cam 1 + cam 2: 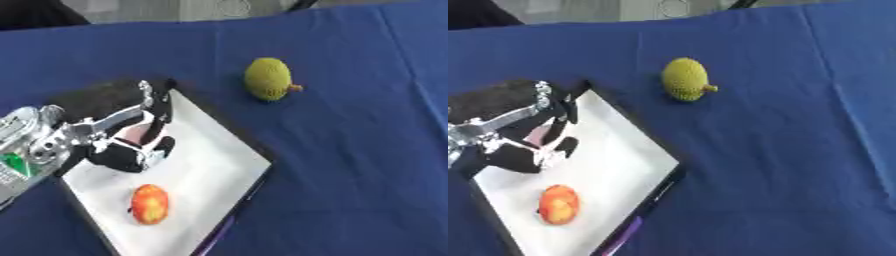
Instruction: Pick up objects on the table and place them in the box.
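Observation:
A shallow white box (214, 167) with a dark rim lies askew at the lower left of the blue table. Inside it, near the front, rests a round orange-red fruit (150, 203). My left hand (131, 150), black with silver parts, hangs over the back of the box, its fingers curled round a small pinkish thing (135, 133) of which only a patch shows. A bumpy yellow-green fruit (268, 78) with a short brown stem lies on the cloth beyond the box, apart from it. My right hand shows in neither view.
A dark grainy shape (492, 97) sits behind my left hand at the box's back corner. A thin purple strip (229, 220) runs along the box's front rim. Blue cloth (367, 165) covers the table to the right.

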Tool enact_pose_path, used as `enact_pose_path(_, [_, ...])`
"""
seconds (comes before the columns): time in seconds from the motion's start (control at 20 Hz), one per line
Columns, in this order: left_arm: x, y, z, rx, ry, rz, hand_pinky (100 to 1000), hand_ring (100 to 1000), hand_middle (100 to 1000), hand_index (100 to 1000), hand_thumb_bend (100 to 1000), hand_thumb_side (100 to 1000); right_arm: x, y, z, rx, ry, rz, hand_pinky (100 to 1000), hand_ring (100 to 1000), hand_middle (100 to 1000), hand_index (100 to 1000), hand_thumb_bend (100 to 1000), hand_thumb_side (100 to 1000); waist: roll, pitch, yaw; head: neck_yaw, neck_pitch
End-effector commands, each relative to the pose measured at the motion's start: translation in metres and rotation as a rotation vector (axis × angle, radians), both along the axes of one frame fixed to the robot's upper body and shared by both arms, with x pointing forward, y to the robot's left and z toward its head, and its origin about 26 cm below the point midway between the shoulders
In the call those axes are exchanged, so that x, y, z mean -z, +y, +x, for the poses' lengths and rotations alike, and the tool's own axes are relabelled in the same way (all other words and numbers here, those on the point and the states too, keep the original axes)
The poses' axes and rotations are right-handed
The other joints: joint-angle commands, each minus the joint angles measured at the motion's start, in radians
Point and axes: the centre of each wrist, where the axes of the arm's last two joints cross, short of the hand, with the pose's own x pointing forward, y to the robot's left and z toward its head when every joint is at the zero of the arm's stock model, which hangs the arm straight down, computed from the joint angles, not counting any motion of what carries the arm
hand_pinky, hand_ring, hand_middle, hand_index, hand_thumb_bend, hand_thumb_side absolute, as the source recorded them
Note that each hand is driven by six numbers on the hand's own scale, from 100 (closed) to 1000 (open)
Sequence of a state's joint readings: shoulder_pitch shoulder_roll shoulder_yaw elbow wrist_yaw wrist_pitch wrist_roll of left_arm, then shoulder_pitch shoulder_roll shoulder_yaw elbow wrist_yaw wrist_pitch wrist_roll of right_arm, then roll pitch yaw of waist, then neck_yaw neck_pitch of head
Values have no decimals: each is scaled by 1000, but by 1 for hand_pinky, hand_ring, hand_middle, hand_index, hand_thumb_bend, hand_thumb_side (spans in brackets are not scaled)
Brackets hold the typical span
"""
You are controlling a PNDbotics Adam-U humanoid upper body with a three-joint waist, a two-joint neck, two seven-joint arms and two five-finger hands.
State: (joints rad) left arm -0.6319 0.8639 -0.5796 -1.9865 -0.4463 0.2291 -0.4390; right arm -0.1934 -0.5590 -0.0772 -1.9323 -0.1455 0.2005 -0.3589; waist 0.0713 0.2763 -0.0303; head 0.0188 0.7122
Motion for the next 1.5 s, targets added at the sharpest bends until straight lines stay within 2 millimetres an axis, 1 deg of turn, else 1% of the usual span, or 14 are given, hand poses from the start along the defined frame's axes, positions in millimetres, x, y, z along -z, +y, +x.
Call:
enact_pose_path(0.05, [-14, 8, -1, 6, -47, 62, 745, 737, 626, 456, 205, 245, -8, -2, -2, 10, -27, -13, 882, 878, 852, 887, 100, 636, 0, -11, 2, 0, -9])
enact_pose_path(0.15, [-15, 8, -1, 18, -35, 104, 754, 747, 639, 471, 205, 205, -8, -2, -2, 9, -27, -13, 882, 878, 853, 887, 100, 637, 0, -11, 2, 1, -8])
enact_pose_path(0.3, [-17, 7, -1, 29, 4, 177, 793, 780, 683, 526, 210, 218, -8, -2, -2, 8, -27, -13, 882, 878, 852, 887, 100, 636, 1, -12, 1, -2, -9])
enact_pose_path(0.35, [-18, 8, -1, 30, 15, 202, 801, 787, 692, 547, 219, 230, -8, -3, -2, 9, -27, -13, 882, 878, 852, 887, 100, 636, 1, -12, 1, -3, -9])
enact_pose_path(0.45, [-20, 8, 0, 32, 36, 249, 819, 803, 714, 632, 243, 293, -7, -3, -2, 12, -25, -13, 882, 878, 852, 887, 100, 638, 3, -13, 1, -5, -7])
enact_pose_path(0.55, [-21, 9, 0, 33, 63, 281, 826, 813, 727, 682, 257, 331, -6, -3, -2, 14, -23, -13, 882, 878, 853, 887, 100, 639, 4, -13, 1, -5, -6])
enact_pose_path(0.8, [-22, 11, 0, 31, 121, 319, 832, 821, 740, 706, 243, 317, -5, -4, -2, 16, -17, -13, 882, 878, 853, 888, 100, 643, 6, -12, 1, -7, -6])
enact_pose_path(1.1, [-26, 12, 0, 29, 116, 313, 835, 828, 752, 726, 273, 339, -3, -4, -2, 20, -11, -15, 882, 878, 853, 888, 100, 643, 7, -11, 2, -9, -7])
enact_pose_path(1.2, [-31, 15, 1, 22, 83, 286, 832, 826, 750, 728, 269, 337, -3, -5, -2, 22, -12, -16, 882, 878, 853, 888, 100, 642, 7, -12, 4, -14, -10])
enact_pose_path(1.3, [-46, 21, 2, 16, -11, 191, 832, 829, 754, 762, 227, 396, -4, -6, -2, 25, -15, -18, 882, 878, 853, 888, 100, 636, 7, -14, 10, -27, -11])
enact_pose_path(1.35, [-55, 26, 2, 22, -76, 111, 827, 825, 754, 779, 202, 404, -5, -6, -3, 25, -19, -21, 882, 878, 853, 888, 100, 632, 7, -16, 13, -35, -11])
enact_pose_path(1.4, [-64, 31, 1, 34, -147, 14, 818, 818, 751, 780, 199, 436, -8, -6, -3, 23, -27, -24, 882, 879, 853, 888, 100, 627, 7, -18, 16, -41, -11])
enact_pose_path(1.45, [-71, 38, 1, 50, -216, -91, 809, 812, 745, 786, 213, 482, -10, -6, -4, 18, -37, -30, 882, 879, 853, 888, 100, 622, 7, -20, 17, -46, -13])
enact_pose_path(1.5, [-76, 45, 0, 68, -272, -187, 808, 813, 753, 797, 219, 499, -14, -5, -4, 11, -48, -37, 882, 879, 854, 888, 100, 615, 7, -21, 19, -50, -14])
